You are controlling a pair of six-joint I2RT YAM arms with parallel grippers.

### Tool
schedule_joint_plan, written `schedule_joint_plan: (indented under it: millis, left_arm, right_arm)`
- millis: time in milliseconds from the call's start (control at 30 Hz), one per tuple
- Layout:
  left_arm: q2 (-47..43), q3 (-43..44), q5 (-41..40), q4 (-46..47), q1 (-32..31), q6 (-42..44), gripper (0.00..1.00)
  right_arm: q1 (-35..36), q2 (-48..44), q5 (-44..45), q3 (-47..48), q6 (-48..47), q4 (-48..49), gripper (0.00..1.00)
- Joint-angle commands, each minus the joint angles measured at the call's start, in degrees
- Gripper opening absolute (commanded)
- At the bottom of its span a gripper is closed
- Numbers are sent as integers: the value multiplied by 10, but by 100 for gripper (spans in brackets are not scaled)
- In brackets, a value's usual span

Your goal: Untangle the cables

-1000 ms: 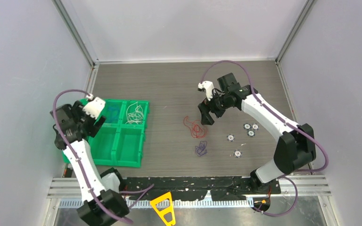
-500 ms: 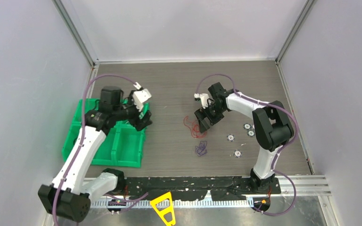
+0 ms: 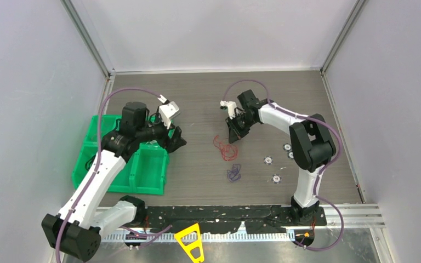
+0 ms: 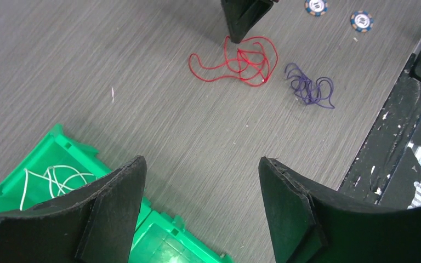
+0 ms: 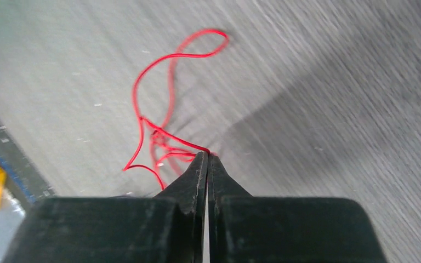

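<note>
Two cables are lying loose on the bench (image 3: 197,98), and the right gripper (image 5: 207,156) is onto one of them: its jaws are pressing tight together, pinching a strand of the red cable (image 4: 245,59) right at the tips. That red cable is sprawling in open loops on the wood-grain surface near the middle, and in the overhead view the gripper is sitting at its far edge. A little nearer the arm bases, close to the red one but apart from it, the purple cable (image 3: 233,173) is lying in a small tight scribble. Over on the left, the left gripper (image 4: 200,164) is hanging by the right-hand edge of the green bin (image 3: 142,170), its jaws standing wide apart over bare wood. A white cable (image 4: 55,178) is resting coiled in one of that bin's compartments. Several small round discs (image 3: 268,160) are sitting to the right of the loose cables, well apart from both grippers.
</note>
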Motion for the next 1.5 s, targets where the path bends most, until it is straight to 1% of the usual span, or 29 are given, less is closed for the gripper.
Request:
schedule_joint_plan:
  millis: [0,33,133,267,300,400,433,533,633,700,800,833,867,933,1000,1033,1067,1100,1133,1167,1200,1233,1267,1300,1333,1367,1433,1467]
  left_arm:
    - [-32,-9,39,41,0,-10,77]
    - [-34,-10,42,42,0,-11,77]
    - [-40,-12,53,51,0,-13,77]
    - [-55,-26,86,85,0,-25,81]
    - [-63,-32,98,102,0,-30,83]
    - [-71,-47,121,158,-3,-53,98]
    - [-69,-49,129,169,-5,-58,99]
    - [-56,-42,146,190,-22,-68,99]
    - [-42,-38,136,208,-53,-83,99]
    - [-30,-34,120,230,-73,-127,100]
    - [-8,-15,117,234,-106,-163,99]
    - [-5,-10,111,238,-112,-175,94]
    - [-3,-7,108,246,-112,-188,87]
    - [-3,4,91,251,-112,-205,59]
    - [-8,18,79,231,-108,-211,22]
    - [-12,25,76,217,-102,-212,5]
    - [-17,31,77,202,-94,-211,0]
    - [-25,35,80,187,-81,-211,0]
    - [-33,40,82,170,-67,-208,0]
    - [-40,51,87,147,-47,-203,0]
    - [-50,60,90,122,-15,-197,0]
    - [-58,69,93,97,10,-191,0]
    - [-66,80,93,69,42,-185,0]
    - [-73,92,91,41,75,-177,0]
    - [-77,108,86,9,109,-166,0]
    - [-79,126,83,-26,145,-154,0]
    - [-79,170,89,-95,218,-114,0]
    - [-77,195,93,-126,256,-102,0]
  right_arm:
    - [5,-109,-98,31,-2,18,5]
    - [5,-134,-109,28,6,30,5]
    - [7,-170,-129,31,13,36,5]
    - [8,-211,-167,41,24,35,5]
    - [10,-217,-179,43,26,37,5]
    - [16,-247,-212,48,53,47,5]
    - [18,-254,-218,51,61,60,5]
    - [29,-279,-236,58,91,86,5]
    - [41,-290,-245,71,104,90,5]
    - [56,-296,-248,80,111,90,5]
    - [70,-299,-246,84,114,89,5]
    - [73,-300,-245,83,114,90,5]
    - [75,-300,-245,81,115,92,5]
    - [75,-305,-244,74,116,93,5]
    - [75,-311,-243,69,114,94,5]
    - [74,-315,-242,68,112,93,7]
    - [73,-317,-242,67,111,91,11]
    - [66,-320,-239,64,111,90,24]
    - [61,-322,-238,63,114,90,32]
    - [48,-324,-235,62,115,90,48]
    - [31,-328,-231,61,120,89,55]
    - [23,-329,-228,58,122,88,66]
    - [6,-334,-218,57,124,86,72]
    - [0,-337,-212,56,123,79,83]
    - [-13,-343,-192,54,118,73,87]
    - [-19,-346,-182,53,114,59,94]
    - [-31,-352,-159,52,93,34,99]
    - [-36,-356,-145,52,78,26,99]
